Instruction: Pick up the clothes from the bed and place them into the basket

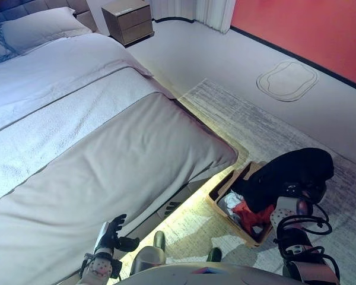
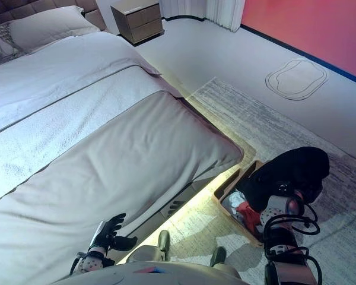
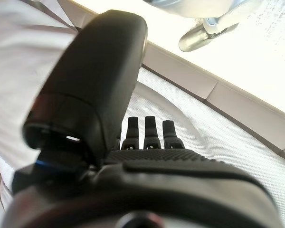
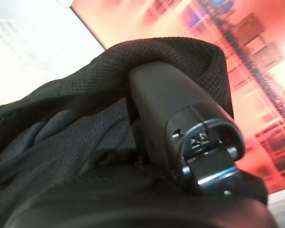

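Observation:
My right hand [image 1: 301,191] is shut on a black garment [image 1: 296,169], which drapes over it and hangs down into the basket [image 1: 240,172] on the rug beside the bed's foot corner. In the right wrist view the thumb [image 4: 171,109] presses into the black cloth [image 4: 61,123]. Red clothing [image 1: 252,217] and white clothing [image 1: 231,202] lie in the basket. My left hand [image 1: 110,234] is open and empty at the bed's near edge, fingers [image 3: 152,130] straight over the sheet. The bed [image 1: 107,136] has a smooth grey cover.
A pillow [image 1: 38,27] lies at the bed's head, and a wooden nightstand [image 1: 127,21] stands beyond it. A pale rug [image 1: 273,124] covers the floor by the bed. An oval mat [image 1: 286,80] lies near the red wall [image 1: 308,24].

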{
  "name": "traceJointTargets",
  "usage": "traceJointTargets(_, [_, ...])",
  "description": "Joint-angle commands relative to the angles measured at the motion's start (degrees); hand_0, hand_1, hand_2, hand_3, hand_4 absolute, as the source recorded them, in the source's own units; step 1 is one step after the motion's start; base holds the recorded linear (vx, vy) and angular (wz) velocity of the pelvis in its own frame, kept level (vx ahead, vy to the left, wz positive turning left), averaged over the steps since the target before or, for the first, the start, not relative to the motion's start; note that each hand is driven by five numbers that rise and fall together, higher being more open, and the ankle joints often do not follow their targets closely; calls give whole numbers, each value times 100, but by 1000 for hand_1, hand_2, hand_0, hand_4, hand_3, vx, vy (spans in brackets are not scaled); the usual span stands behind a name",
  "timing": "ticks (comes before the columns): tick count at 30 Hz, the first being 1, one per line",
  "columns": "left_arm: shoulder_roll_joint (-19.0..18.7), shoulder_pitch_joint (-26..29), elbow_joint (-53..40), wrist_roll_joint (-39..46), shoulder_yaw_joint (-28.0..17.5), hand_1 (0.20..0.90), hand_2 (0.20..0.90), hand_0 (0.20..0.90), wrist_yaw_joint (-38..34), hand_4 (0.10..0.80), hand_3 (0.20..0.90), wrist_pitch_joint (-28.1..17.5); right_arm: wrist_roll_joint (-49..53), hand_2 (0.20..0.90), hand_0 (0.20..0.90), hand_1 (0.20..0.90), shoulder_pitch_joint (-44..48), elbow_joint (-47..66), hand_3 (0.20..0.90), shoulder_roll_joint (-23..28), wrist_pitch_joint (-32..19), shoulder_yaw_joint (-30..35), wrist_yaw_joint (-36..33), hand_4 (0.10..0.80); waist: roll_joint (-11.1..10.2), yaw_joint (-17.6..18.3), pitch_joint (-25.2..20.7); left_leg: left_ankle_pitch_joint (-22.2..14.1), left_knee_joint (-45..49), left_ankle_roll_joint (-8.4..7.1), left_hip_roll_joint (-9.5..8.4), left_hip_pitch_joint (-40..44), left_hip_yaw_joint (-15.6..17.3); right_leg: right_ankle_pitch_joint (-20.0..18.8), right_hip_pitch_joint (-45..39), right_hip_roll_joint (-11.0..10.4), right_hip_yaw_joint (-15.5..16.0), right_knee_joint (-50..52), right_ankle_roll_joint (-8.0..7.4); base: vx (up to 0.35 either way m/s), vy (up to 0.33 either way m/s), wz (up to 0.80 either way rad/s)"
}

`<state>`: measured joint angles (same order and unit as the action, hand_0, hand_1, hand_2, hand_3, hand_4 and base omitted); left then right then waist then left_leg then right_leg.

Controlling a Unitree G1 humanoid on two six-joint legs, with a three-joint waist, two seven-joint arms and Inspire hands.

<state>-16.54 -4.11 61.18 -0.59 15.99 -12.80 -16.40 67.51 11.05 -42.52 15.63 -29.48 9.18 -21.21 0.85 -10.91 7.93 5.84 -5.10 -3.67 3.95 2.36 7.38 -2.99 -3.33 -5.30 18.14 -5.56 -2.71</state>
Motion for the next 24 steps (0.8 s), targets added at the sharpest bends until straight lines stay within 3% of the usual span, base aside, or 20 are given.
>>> traceJointTargets(1, [-307,337,-91,-24,312,900,900,900,-25,800,900,-198,-354,300,300,300,366,37,200,682,-305,110,336,100,-93,-131,-322,-205,68,-117,-71,-476,-718,245,-370,-204,408,88,-318,-21,-27,7])
traceJointTargets(15, [-388,288,-13,-35,367,900,900,900,9,800,900,-233,-475,300,300,300,694,-701,200,893,-139,195,314,100,25,-291,-299,-186,23,-128,-159,-504,-900,240,-362,-201,520,72,-315,9,-8,5])
traceJointTargets(16, [-388,278,-12,-36,362,900,900,900,11,800,900,-245,-487,519,519,519,703,-708,455,900,-125,199,267,355,28,-295,-296,-184,20,-128,-164,-507,-908,239,-358,-201,524,71,-313,0,0,0])
traceJointTargets(17, [-391,271,-18,-38,356,900,900,900,23,800,900,-257,-476,900,900,900,715,-729,900,909,-116,207,238,800,32,-302,-291,-180,17,-128,-169,-511,-916,239,-355,-198,529,70,-311,0,0,0])
traceJointTargets(24, [-382,248,-70,-6,350,900,900,900,37,800,900,-294,-532,900,900,900,792,-736,900,892,-50,183,155,800,36,-332,-264,-174,10,-133,-183,-514,-947,234,-347,-183,558,71,-299,3,-3,5])
